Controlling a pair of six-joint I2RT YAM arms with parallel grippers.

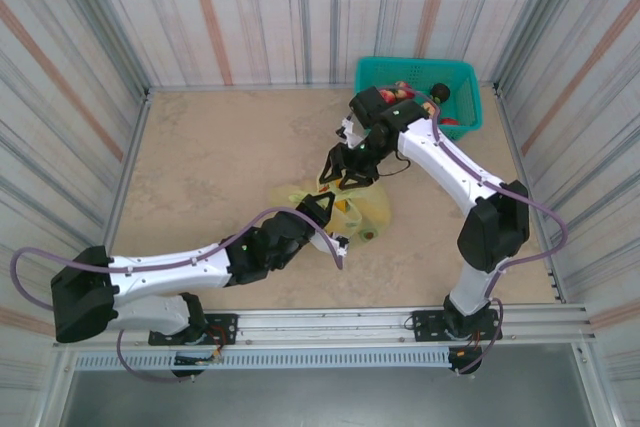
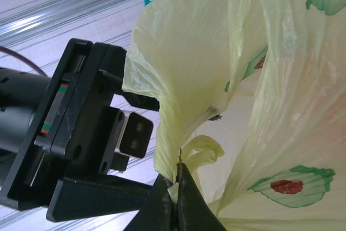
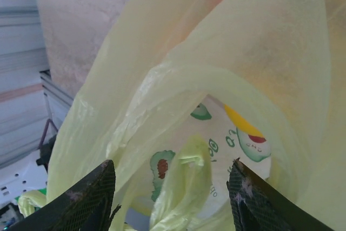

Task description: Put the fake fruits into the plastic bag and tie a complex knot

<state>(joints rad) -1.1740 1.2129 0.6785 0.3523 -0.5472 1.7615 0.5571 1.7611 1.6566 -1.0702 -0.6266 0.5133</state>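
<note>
1. Basket (image 1: 462, 72): teal mesh, beyond the plastic bag (image 1: 368, 209) toward the far right corner of the table (image 1: 220, 157), well apart from the bag. It holds fruits (image 1: 400, 93), red and dark (kinds too small to tell).
2. Plastic bag: thin, pale yellow-green, with avocado prints. It sits crumpled near the middle of the table, between the two grippers.
3. In the way: in the top view both arms lie across the bag, the left covering its near-left edge and the right its far edge. Striped walls close in the table on three sides.
4. Left gripper (image 1: 322, 209): at the bag's near-left edge. Its jaws are closed to a slit, with a thin fold of the bag's film pinched between the tips (clearest in the left wrist view).
5. Right gripper (image 3: 173, 163): at the bag's far edge. Its jaws are part open, with the bag's gaping mouth bulging between the fingers (image 3: 86, 198). It cannot be told whether either finger presses the film.
6. Inside the bag: a yellow fruit (image 3: 242, 121) shows through the mouth, partly covered by film. An orange tint glows through the film above it, its shape unreadable. A handle strip (image 3: 186, 182) hangs loose in the mouth.
7. Hidden: the bag's bottom and how many fruits it contains.
</note>
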